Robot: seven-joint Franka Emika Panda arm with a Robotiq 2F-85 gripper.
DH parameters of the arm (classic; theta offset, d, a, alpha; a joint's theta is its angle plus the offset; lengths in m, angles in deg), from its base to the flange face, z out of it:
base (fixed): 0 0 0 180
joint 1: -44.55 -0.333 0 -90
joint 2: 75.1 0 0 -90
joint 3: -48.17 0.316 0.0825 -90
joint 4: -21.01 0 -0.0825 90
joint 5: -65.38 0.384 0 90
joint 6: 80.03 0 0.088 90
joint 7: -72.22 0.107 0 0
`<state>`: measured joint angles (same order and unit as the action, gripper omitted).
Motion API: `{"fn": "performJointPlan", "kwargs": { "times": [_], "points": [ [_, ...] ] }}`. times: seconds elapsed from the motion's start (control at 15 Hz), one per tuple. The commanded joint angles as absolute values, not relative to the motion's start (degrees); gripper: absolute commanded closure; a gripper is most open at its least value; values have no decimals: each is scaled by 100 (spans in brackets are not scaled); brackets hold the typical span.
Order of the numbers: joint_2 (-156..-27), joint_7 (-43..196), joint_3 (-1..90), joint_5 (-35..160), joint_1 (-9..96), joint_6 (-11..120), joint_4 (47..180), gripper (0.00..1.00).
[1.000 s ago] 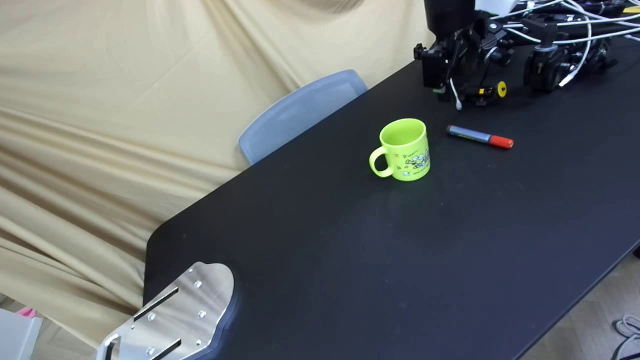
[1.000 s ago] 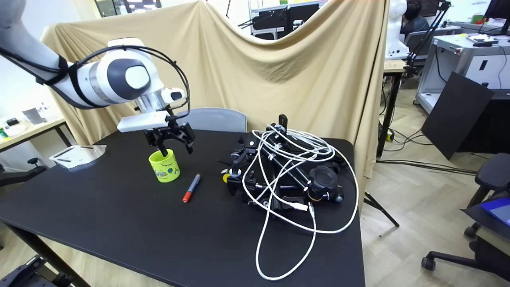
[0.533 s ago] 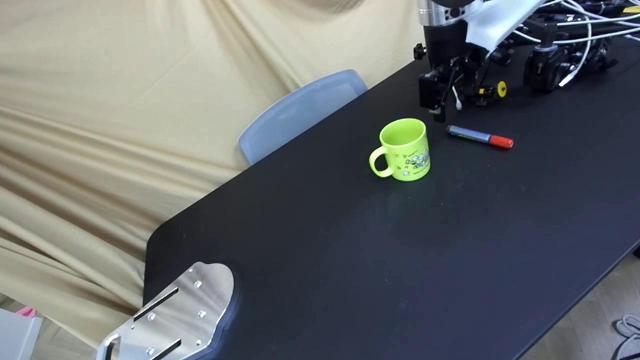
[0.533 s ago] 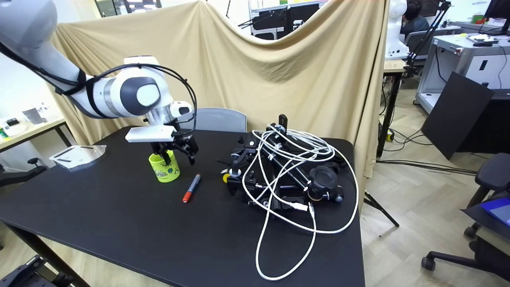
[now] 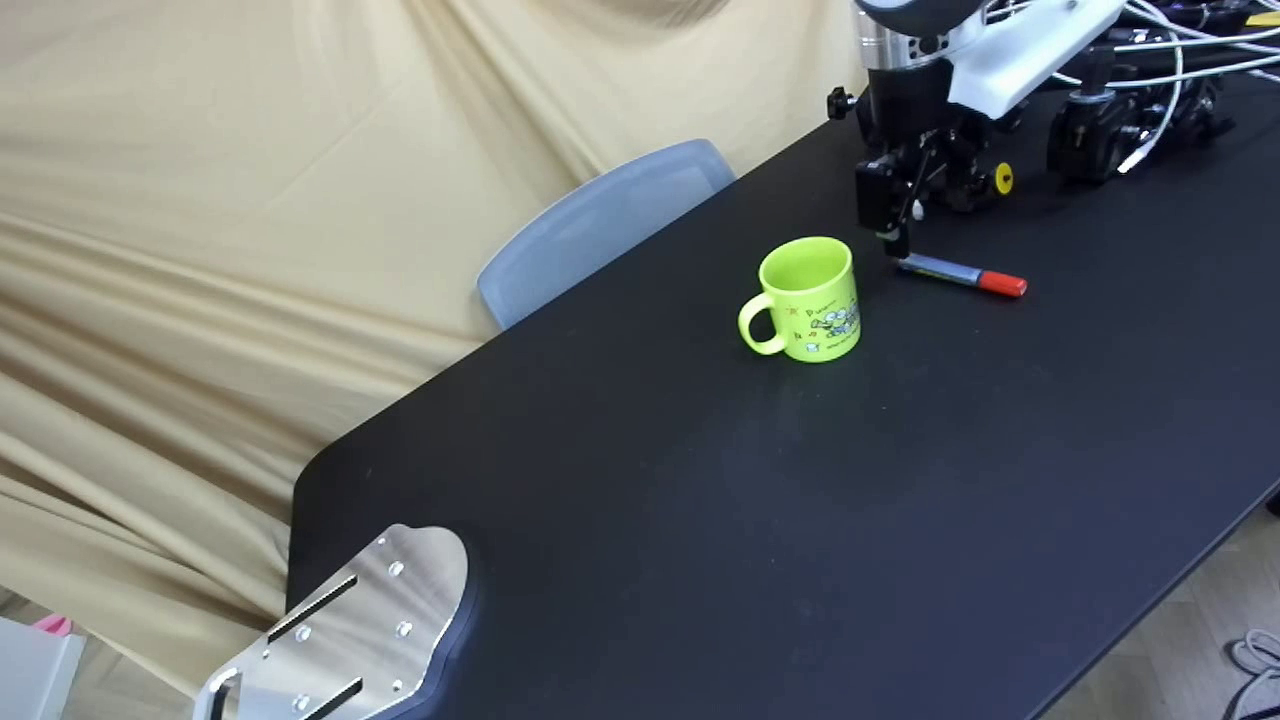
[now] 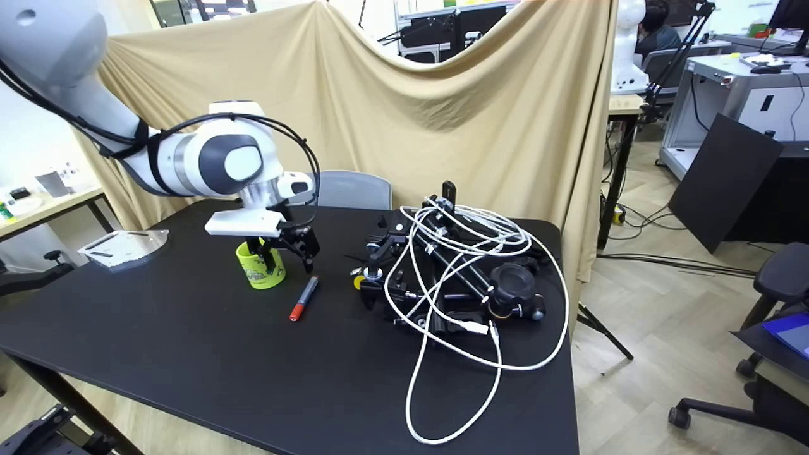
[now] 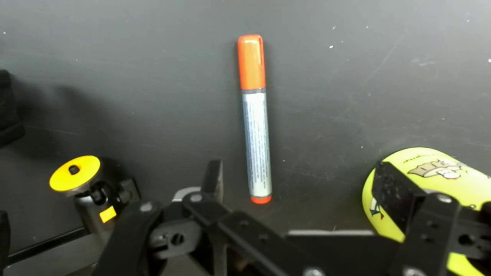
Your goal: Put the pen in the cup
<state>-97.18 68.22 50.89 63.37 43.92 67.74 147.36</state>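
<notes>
While the pen (image 7: 257,130) lies on the table (image 5: 640,500), end effector (image 7: 303,184) spread wide nearby, green cup (image 5: 822,318) standing upright.

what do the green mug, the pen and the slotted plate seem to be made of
Green mug: smooth, evenly coloured, with printed figures; plastic or glazed ceramic, hard to tell. Pen: probably smooth plastic, its orange-red cap catching a soft highlight. Slotted plate: likely brushed metal, given its streaky silver sheen.

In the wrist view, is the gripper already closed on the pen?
No, the gripper is open, its jaws wide apart, and the pen lies on the table.
</notes>
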Motion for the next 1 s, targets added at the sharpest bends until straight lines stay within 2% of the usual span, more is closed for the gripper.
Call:
{"fn": "performJointPlan", "kwargs": {
  "times": [0.0,0.87,0.93],
  "points": [
    [-9746,6698,5063,6404,4475,6892,14906,0],
    [-10218,6447,4848,6165,4540,6979,14834,0],
    [-10248,6439,4833,6128,4526,6964,14810,25]
  ]
}}
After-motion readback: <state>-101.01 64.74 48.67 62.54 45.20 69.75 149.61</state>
